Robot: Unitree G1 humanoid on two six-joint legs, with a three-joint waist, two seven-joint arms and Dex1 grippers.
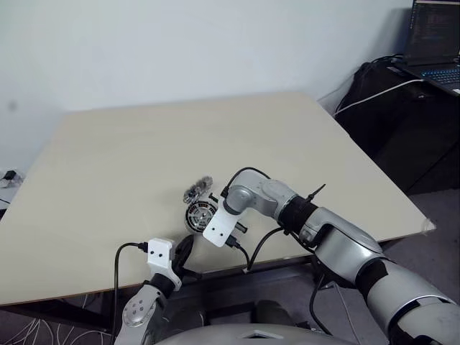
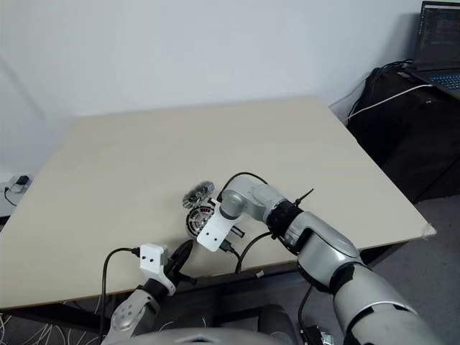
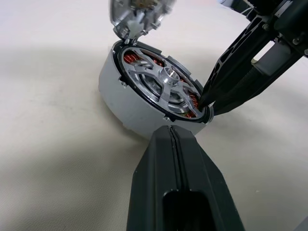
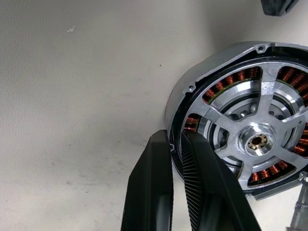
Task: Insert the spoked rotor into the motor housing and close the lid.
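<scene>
Two grippers at motor housing (image 3: 144, 103): right gripper (image 4: 175, 144) pinches housing rim, spoked rotor (image 4: 255, 139) seated inside; left gripper (image 3: 174, 139) fingers pressed together, just beside housing

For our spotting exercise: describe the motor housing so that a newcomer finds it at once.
On the beige table, look near the front edge, where the right gripper pinches a round part's rim. That is the motor housing: a thick grey drum with copper windings showing between silver spokes, unlike the tilted lid touching its far side.
</scene>
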